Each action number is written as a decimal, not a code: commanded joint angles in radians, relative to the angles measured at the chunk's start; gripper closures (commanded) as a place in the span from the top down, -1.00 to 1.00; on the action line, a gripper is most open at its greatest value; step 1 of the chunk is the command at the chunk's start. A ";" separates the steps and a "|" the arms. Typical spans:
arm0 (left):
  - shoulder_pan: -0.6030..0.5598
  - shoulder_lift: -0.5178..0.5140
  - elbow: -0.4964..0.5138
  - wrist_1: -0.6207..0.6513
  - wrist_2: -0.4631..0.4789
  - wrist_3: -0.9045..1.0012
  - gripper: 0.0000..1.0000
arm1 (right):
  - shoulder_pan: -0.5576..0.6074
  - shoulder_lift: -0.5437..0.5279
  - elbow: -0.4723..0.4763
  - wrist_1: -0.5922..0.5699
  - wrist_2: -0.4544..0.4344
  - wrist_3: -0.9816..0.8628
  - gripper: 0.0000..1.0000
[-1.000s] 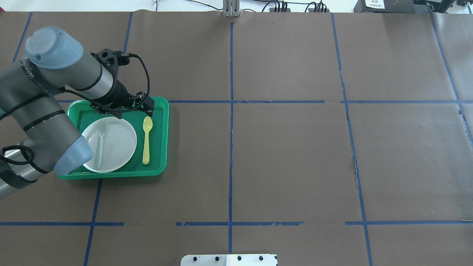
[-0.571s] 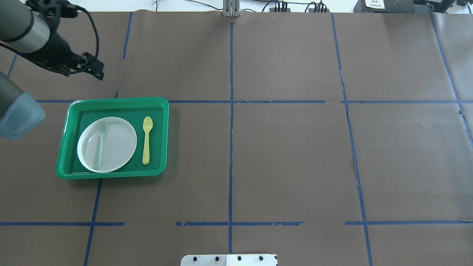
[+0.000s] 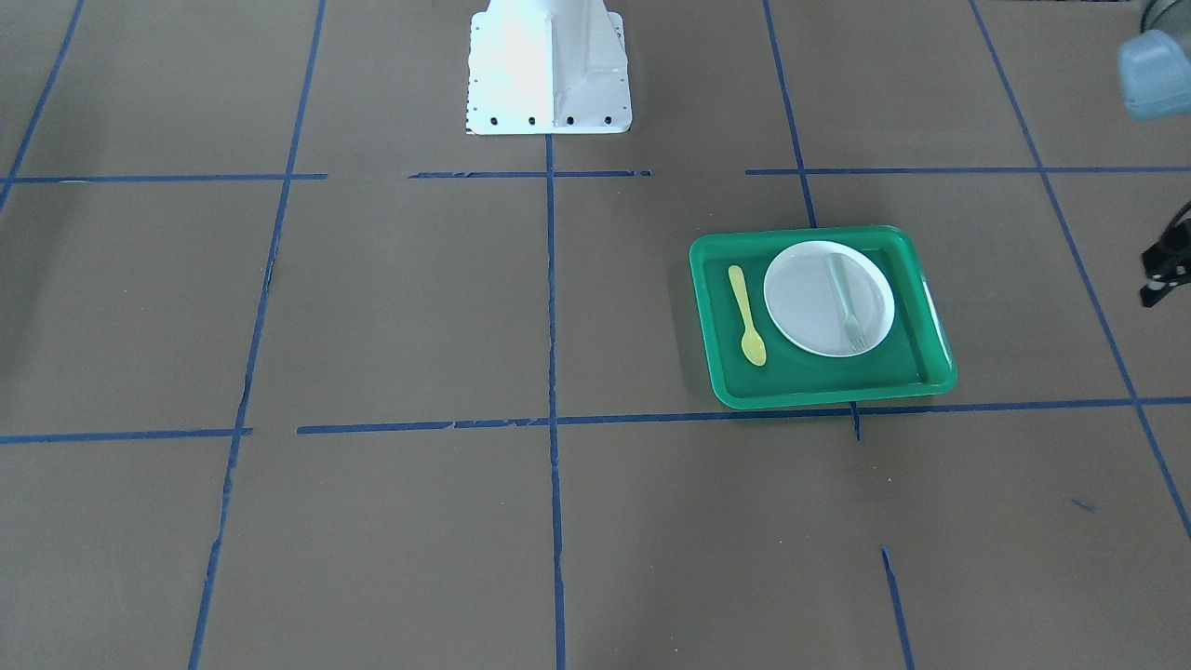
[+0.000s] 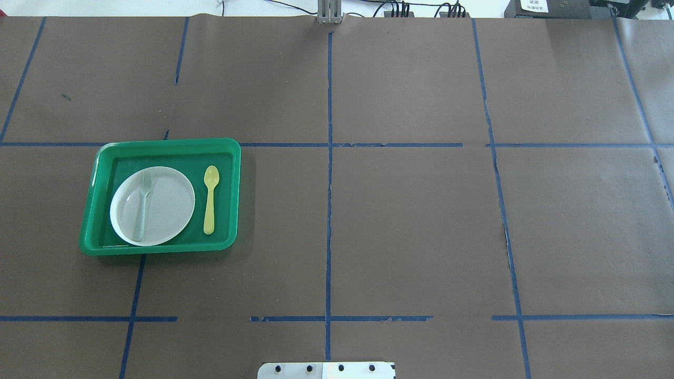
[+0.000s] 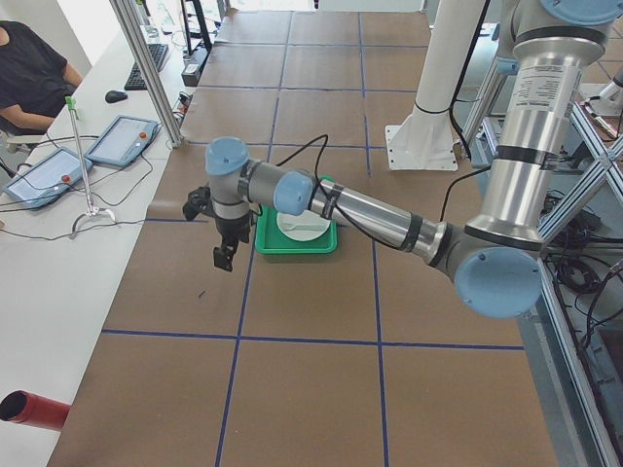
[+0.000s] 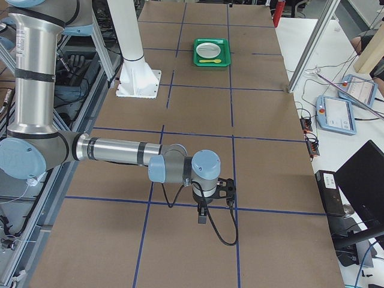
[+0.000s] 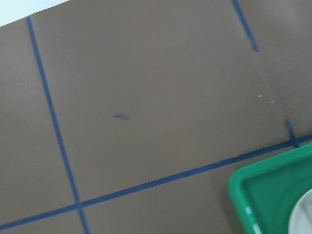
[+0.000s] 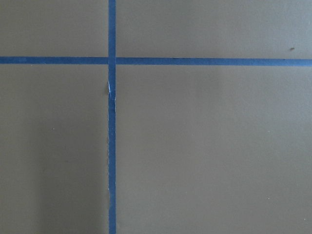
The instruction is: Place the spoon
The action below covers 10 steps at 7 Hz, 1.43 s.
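Loose spoon (image 4: pixel 210 200) in the green tray (image 4: pixel 158 249)
The left tool (image 5: pixel 224 261) hangs beside the tray, grip open and empty; past the plate (image 4: pixel 168 205), the spoon would likely slide if a low pass clipped the rim. Far-off right tool (image 6: pixel 203 216): empty too, open or closed unreadable.

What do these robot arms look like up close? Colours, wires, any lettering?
The left arm and right arm are silver-grey tubes joined by rounded joints with pale blue caps and black bands. Small lettering on the upright segments is unreadable. The left gripper and right gripper are black, each with a looping black cable.
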<state>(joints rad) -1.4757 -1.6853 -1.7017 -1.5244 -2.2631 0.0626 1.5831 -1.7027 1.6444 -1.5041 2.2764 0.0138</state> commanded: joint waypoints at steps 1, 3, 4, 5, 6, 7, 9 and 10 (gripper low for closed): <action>-0.086 0.127 0.080 -0.025 -0.021 0.100 1.00 | 0.000 0.000 0.000 -0.001 0.000 0.000 1.00; -0.086 0.148 0.088 -0.019 -0.023 0.102 1.00 | 0.000 0.000 0.000 -0.001 0.000 0.000 1.00; -0.086 0.160 0.085 -0.020 -0.024 0.102 1.00 | 0.000 0.000 0.000 -0.001 0.000 0.000 1.00; -0.087 0.162 0.086 -0.025 -0.026 0.102 1.00 | 0.000 0.000 0.000 -0.001 0.000 0.000 1.00; -0.089 0.162 0.086 -0.025 -0.024 0.103 1.00 | 0.000 0.000 0.000 -0.001 0.000 0.000 1.00; -0.100 0.162 0.086 -0.023 -0.024 0.103 1.00 | 0.000 0.000 0.000 0.001 0.000 -0.001 1.00; -0.104 0.164 0.085 -0.023 -0.026 0.103 1.00 | 0.000 0.000 0.000 -0.001 0.000 0.000 1.00; -0.110 0.162 0.085 -0.025 -0.027 0.103 1.00 | 0.000 0.000 0.000 -0.001 0.000 0.000 1.00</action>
<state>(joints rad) -1.5802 -1.5226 -1.6161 -1.5482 -2.2889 0.1656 1.5831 -1.7027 1.6444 -1.5047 2.2764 0.0133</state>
